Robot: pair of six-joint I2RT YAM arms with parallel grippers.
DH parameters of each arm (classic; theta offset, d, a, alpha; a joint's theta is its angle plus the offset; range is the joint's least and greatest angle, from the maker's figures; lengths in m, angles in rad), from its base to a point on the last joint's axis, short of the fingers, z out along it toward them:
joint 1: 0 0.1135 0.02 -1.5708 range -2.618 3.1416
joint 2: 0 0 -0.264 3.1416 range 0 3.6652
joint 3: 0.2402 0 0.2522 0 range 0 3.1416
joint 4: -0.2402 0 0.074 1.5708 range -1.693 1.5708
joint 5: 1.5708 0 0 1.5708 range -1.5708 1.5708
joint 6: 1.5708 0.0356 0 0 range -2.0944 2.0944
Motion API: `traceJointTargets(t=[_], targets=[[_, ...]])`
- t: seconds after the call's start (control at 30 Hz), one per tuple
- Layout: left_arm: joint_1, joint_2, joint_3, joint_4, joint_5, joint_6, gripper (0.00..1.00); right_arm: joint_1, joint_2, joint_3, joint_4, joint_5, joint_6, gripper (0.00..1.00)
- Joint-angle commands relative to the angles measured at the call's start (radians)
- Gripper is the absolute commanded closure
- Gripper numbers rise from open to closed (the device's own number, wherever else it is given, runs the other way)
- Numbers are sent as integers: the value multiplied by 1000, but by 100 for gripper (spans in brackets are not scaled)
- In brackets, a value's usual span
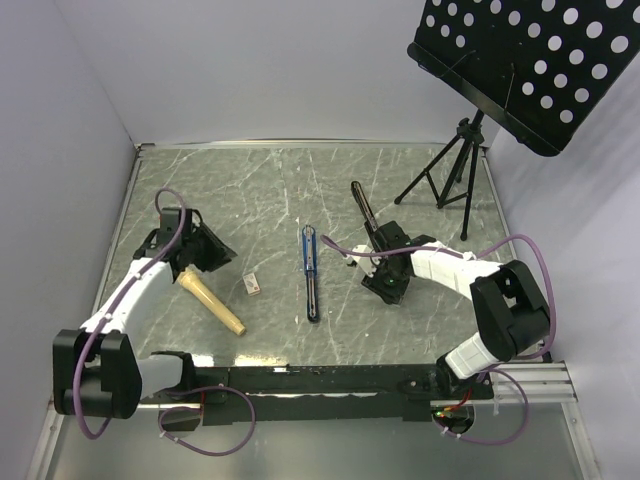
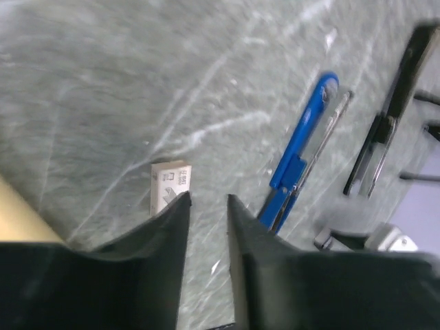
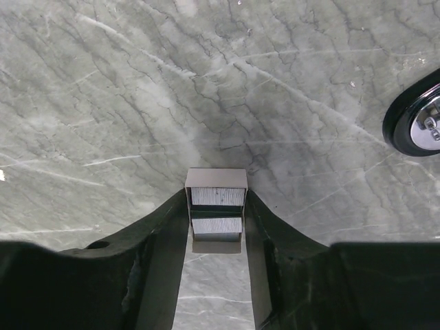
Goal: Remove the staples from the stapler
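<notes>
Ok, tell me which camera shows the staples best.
Right wrist: the staples sit between the fingers of the right gripper, close up. The top view hides them under that gripper; the left wrist view shows none I can make out.

Opened blue stapler [image 2: 299, 148], small box [image 2: 170, 185], left pincer [image 2: 208, 201] slightly parted

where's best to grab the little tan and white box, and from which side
The box lies flat on the table, low, with bare surface along both long sides. Probably come straight down from above and close the jaws across those long sides at mid-length.
</notes>
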Motion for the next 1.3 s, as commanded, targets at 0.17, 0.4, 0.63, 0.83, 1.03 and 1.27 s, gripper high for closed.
traceJointTargets(t=[0.17, 0.4, 0.63, 0.83, 1.03, 1.27], targets=[[-20, 115, 21, 72, 147, 170, 99, -9, -15, 54, 2, -135, 31, 62], [-89, 214, 52, 29, 62, 185, 99, -9, 22, 94, -15, -145, 69, 66], [-154, 261, 67, -8, -43, 161, 99, 3, 31, 178, -49, -141, 123, 68], [-169, 237, 68, -11, -87, 136, 99, 45, 9, 241, -69, -162, 189, 69], [-93, 228, 126, -31, 24, 118, 99, 146, 42, 350, -106, -174, 302, 68], [17, 206, 238, -52, 13, 147, 99, 312, 121, 469, -26, -113, 520, 68]])
